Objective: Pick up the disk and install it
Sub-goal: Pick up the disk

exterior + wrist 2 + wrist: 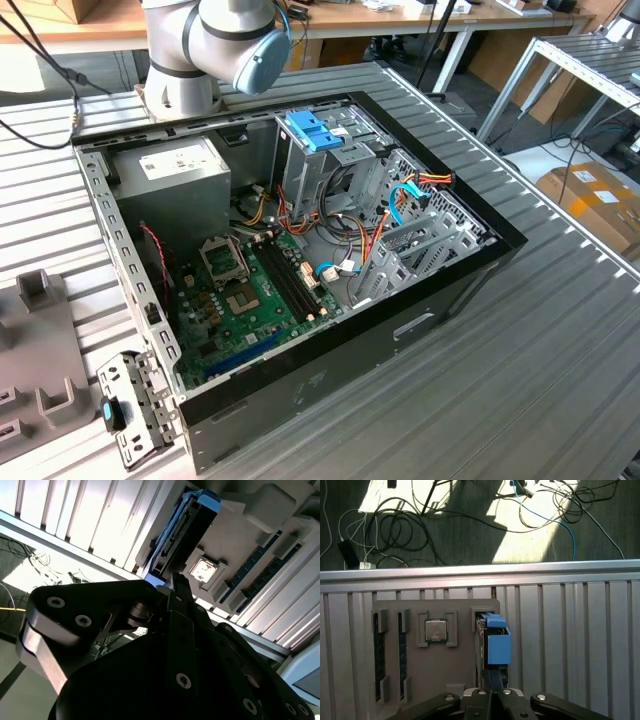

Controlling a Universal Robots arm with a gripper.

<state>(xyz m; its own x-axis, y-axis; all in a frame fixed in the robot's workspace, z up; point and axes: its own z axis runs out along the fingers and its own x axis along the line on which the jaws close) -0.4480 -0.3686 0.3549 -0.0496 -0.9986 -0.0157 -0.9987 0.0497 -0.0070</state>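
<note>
One disk (497, 647) stands on edge in a grey fixture (462, 665); the gripper (492, 689) is pinched narrow right at its near end.
Ribbed, silvery slatted table (580, 645) underneath; beyond its rim, dark carpet (470, 545) and tangled cables (395, 525) in hard sunlight; bright blue plastic carrier wraps the disk's dull metal; a square processor (436, 630) and slim memory sticks (379, 665) sit in moulded pockets alongside; whether the tips touch the disk, I cannot tell; in the exterior view, an open black computer case (330, 370) shows its green board (250, 300).
</note>
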